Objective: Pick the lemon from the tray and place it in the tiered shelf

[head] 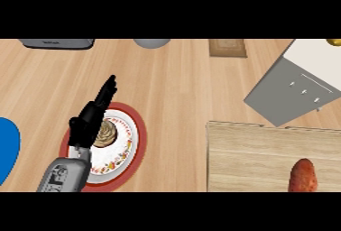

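Lemon (pixel 335 41) on shelf (pixel 293 92); placing looks done. Left hand (pixel 93 117) fingers straight, holding nothing, over plate (pixel 130 144). Next: rest.

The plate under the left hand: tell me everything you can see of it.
The plate is round and white, with a band of small orange-red decoration near its rim. It lies flat on a red round mat on the wooden counter, at the view's lower left. A brown-and-cream swirled item sits on it. The left hand, fingers straight, and its grey forearm cover the plate's left side; contact cannot be told.

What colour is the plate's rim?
White, on a red round mat; head view shows it best.
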